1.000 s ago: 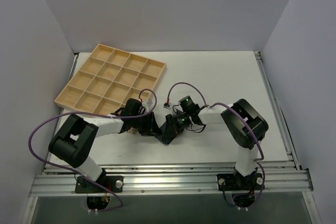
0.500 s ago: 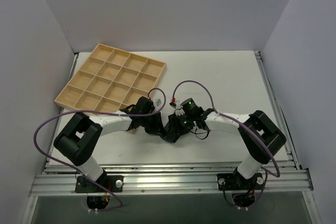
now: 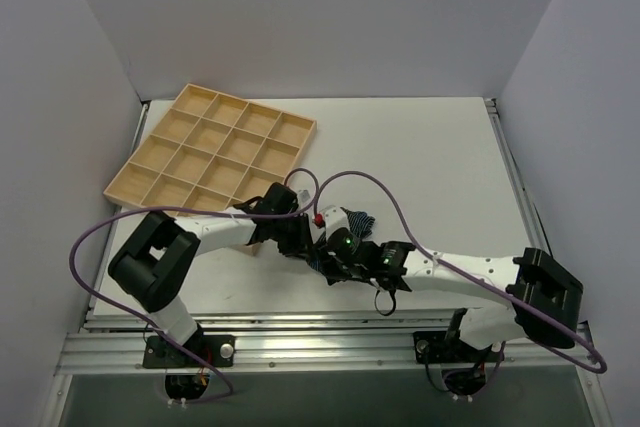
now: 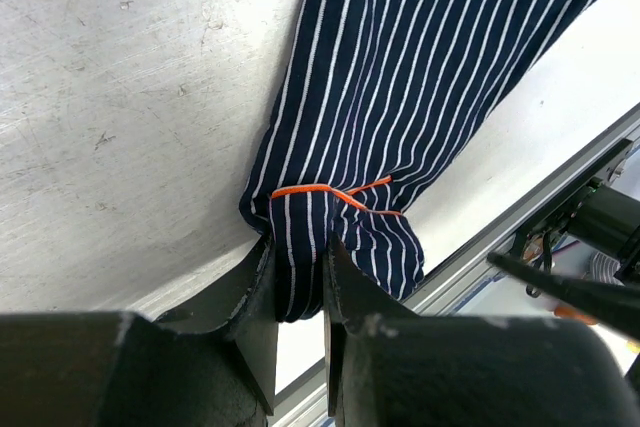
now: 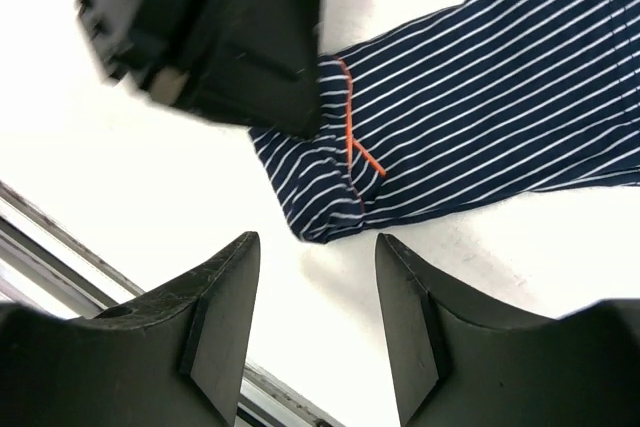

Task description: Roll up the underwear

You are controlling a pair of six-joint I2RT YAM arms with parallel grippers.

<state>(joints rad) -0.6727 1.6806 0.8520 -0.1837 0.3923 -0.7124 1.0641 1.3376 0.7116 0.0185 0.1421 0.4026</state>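
Right arm has swung up and outward since a second ago, and the right jaws have spread apart, hanging just beside a corner of the dark navy, white-striped cloth underwear (image 4: pixel 400 97); the left jaws have closed and now pinch that orange-stitched corner. Garment lies long and unrolled on the white desk (image 4: pixel 120 97) between the arms. Judged step is starting the roll, which calls for turning the pinched end over onto itself.

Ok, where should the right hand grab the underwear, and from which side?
Probably the corner of the underwear past the orange stitching, beside where the left hand pinches. Come from the near table edge: the right hand is open, that folded corner is bunched up facing its gap.
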